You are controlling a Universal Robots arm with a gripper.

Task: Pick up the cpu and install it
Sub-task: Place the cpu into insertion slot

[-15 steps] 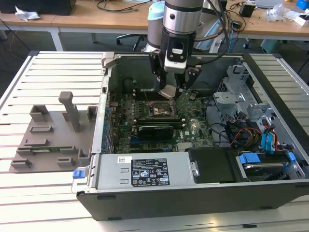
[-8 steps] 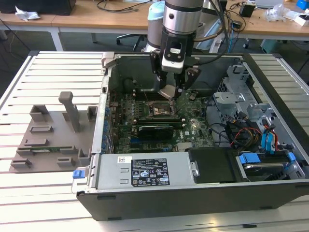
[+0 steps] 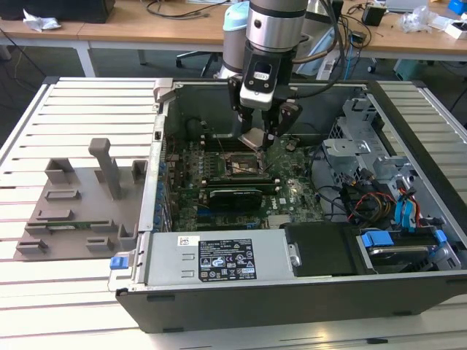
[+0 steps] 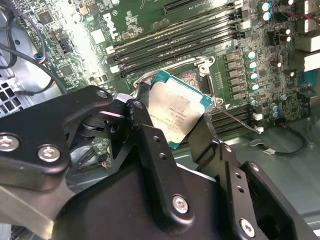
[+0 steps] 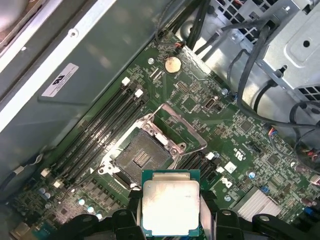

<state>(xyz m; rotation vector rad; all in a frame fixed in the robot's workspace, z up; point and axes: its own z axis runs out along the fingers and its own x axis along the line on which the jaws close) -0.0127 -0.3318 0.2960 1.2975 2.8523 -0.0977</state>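
i am pinching the cpu [image 3: 257, 138] between the two black fingers [image 4: 144, 127] of my gripper [image 3: 260, 137], which are pressing on its opposite edges. i am holding it in the air inside the open computer case [image 3: 292, 292], above the green motherboard [image 3: 292, 191] and clear of it. in the second wrist view the cpu [image 4: 176, 111] is showing its pale metal top with a green rim around it. in the exterior view it is hanging just above the socket [image 3: 244, 166]. in the first wrist view the socket [image 5: 142, 157] is lying open with its dark contacts bare, and dark memory slots [image 5: 100, 135] are running beside it. the grey fixture plate [image 3: 80, 211] is sitting on the slatted table [image 3: 44, 292], outside the case on the exterior view's left.
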